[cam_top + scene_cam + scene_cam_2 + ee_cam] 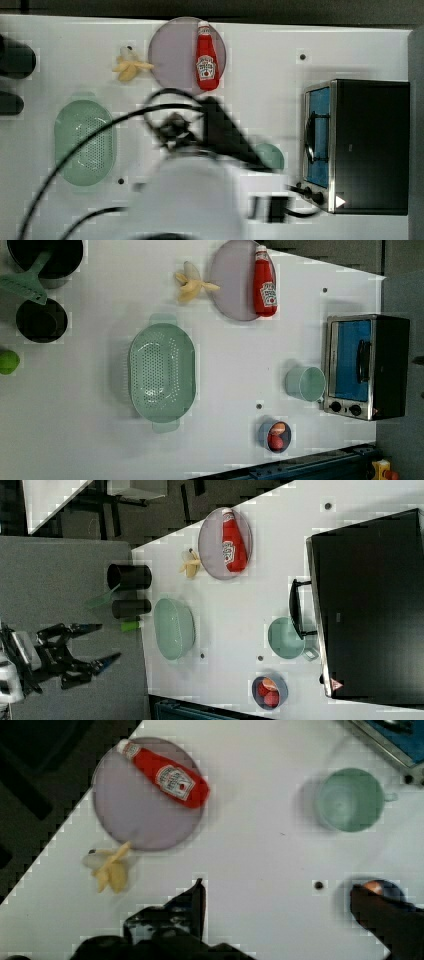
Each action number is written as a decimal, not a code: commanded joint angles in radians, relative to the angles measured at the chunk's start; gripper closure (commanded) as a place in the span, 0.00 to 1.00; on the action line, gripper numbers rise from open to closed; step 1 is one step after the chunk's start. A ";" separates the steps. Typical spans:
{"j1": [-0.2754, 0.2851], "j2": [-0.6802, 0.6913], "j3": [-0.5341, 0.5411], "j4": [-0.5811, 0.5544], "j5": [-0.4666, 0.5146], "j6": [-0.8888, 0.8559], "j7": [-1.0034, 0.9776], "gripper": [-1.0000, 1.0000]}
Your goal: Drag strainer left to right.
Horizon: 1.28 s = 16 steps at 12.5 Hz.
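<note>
On the white table (100, 440) the strainer (161, 372) lies far from a toaster oven (367, 367); the tool (102, 642) hangs spread apart.

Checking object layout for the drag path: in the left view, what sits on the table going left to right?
Lime → strainer → peeled banana → plate → ketchup bottle → mint cup → toaster oven.

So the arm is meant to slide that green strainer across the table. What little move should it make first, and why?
Probably swing over toward the strainer and come down at its rim. The gripper hangs open, holding nothing, off the table's edge in the right view, well apart from the strainer. The strainer sits flat on the white table, with bare surface between it and the cup, so there seems room to drag it.
</note>
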<state>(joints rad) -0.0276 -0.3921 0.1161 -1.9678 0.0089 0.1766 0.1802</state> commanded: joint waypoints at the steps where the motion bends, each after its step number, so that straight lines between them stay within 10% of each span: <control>1: 0.047 0.108 0.155 -0.044 0.015 0.066 0.206 0.00; 8: 0.050 0.373 0.435 -0.048 0.011 0.251 0.807 0.00; 16: 0.071 0.685 0.477 -0.122 -0.020 0.565 1.106 0.00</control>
<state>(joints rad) 0.0530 0.2871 0.6191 -2.0605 0.0009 0.7144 1.1963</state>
